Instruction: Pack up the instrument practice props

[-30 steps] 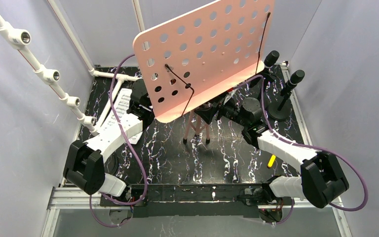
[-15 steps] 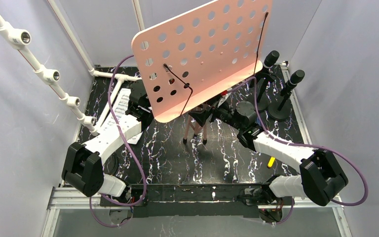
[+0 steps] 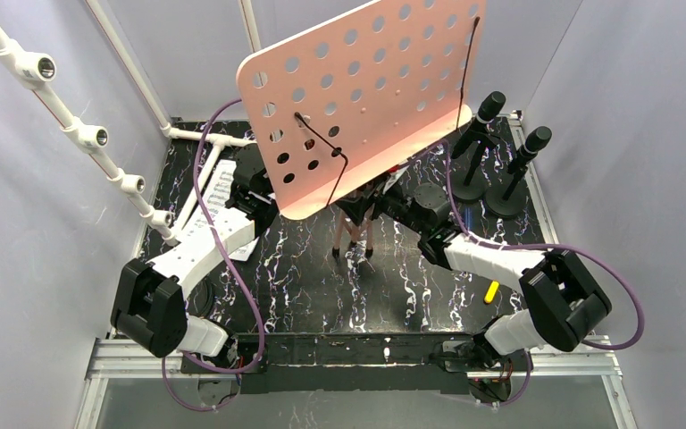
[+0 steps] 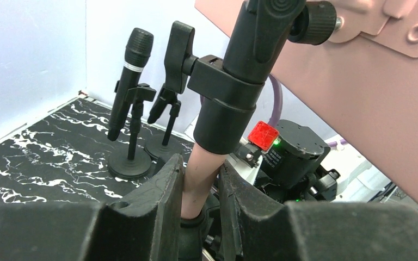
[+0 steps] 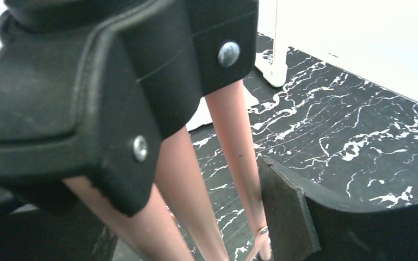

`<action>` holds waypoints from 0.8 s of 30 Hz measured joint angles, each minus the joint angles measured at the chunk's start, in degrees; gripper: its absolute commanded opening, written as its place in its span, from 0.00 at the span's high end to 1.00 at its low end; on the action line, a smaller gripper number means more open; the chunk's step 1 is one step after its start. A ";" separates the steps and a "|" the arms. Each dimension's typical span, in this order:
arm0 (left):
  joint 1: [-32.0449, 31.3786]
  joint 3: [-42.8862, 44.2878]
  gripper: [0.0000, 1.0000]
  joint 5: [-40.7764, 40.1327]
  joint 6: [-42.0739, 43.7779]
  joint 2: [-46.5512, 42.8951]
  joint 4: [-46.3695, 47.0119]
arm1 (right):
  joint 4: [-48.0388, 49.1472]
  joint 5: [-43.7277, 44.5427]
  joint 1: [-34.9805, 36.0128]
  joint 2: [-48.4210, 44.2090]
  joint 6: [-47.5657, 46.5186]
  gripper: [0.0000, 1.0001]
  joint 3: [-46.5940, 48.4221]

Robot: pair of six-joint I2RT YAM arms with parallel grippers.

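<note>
Now | music stand (image 3: 393,147): salmon-pink, perforated, tilted | legs (image 5: 188,185): thin, pink

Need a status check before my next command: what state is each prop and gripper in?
Music desk: mounted, tilted.
Stand post: clamped by left gripper.
Tripod legs: close together, inside open right gripper.
Farther microphone: upright on base.
Nearer microphone: upright on base.
Sheet music: flat on table.
</note>
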 measured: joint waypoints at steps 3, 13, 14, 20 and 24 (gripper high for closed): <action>0.31 0.00 1.00 -0.98 -0.20 -0.07 -0.61 | -0.09 0.37 0.39 0.37 -0.46 0.31 0.52; 0.35 0.46 1.00 -3.10 -0.42 -1.01 -4.20 | -2.34 0.79 1.68 -0.44 -2.78 0.46 0.74; 0.35 0.46 1.00 -3.08 -0.39 -1.38 -4.83 | -2.54 0.76 1.77 -0.48 -3.04 0.44 0.74; 0.35 -0.48 1.00 -3.30 -0.31 -2.91 -5.95 | -2.82 0.44 2.05 -0.42 -2.97 0.21 0.85; 0.24 -2.01 1.00 -3.34 -0.74 -4.37 -5.53 | -2.64 -0.04 2.38 0.74 -2.62 0.18 1.40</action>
